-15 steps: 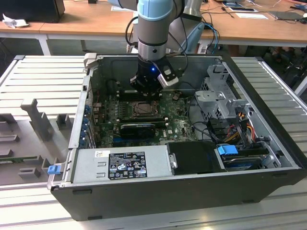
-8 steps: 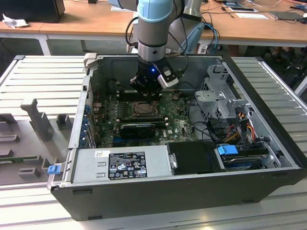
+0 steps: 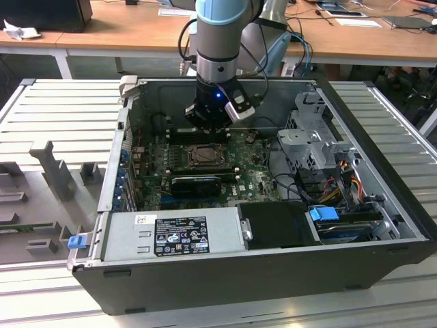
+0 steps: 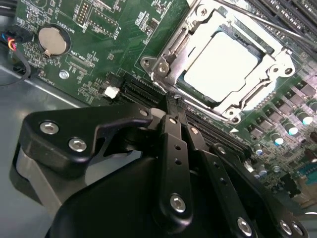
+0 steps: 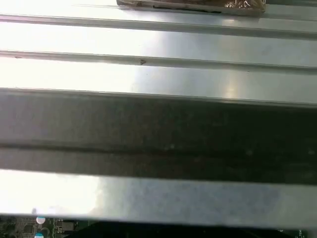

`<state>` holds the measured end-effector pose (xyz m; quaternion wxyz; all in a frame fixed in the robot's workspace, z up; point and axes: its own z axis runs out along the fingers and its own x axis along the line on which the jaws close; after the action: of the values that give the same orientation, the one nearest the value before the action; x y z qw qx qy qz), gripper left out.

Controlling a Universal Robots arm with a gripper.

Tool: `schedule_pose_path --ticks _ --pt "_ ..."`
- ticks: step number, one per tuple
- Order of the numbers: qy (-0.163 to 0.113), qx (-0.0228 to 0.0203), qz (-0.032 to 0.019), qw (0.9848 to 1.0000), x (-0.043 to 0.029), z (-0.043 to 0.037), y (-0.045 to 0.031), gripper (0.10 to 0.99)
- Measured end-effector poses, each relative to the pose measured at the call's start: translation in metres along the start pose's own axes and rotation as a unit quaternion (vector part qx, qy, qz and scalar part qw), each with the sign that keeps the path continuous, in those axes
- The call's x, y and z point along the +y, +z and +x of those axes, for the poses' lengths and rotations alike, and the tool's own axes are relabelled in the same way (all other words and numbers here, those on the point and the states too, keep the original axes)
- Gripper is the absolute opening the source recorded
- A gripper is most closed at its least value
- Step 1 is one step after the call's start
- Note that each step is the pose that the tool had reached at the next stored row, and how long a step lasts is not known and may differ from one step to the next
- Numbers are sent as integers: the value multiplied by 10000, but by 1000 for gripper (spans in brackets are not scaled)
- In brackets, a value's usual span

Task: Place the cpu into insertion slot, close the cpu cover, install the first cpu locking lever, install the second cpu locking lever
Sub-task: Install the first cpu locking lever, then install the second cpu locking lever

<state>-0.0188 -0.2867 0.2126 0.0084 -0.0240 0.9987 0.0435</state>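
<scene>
Cpu [image 4: 223, 62] is lying seated in the insertion slot [image 4: 168, 47] with the cpu cover [image 4: 277, 67] folded down around it, while the gripper [image 4: 172, 106] is being held just beside the socket's corner, fingers pressed together and holding nothing. Lever work, it is judged, is best being done with a slow, level push so the thin locking lever [image 4: 257, 20] is not slipping off the fingertips. Crowding is being caused by the green motherboard [image 4: 124, 44], its coin battery [image 4: 52, 40] and the card slot [image 4: 143, 94] close by.
</scene>
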Motion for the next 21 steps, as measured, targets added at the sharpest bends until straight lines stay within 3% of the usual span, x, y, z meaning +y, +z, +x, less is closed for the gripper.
schedule_pose_path --ticks 11,16,21 --pt "1 0 2 10000 -39 2 -4 106" --pt "1 0 1 10000 -114 5 -11 106" --pt "2 0 2 10000 -118 5 -74 106"
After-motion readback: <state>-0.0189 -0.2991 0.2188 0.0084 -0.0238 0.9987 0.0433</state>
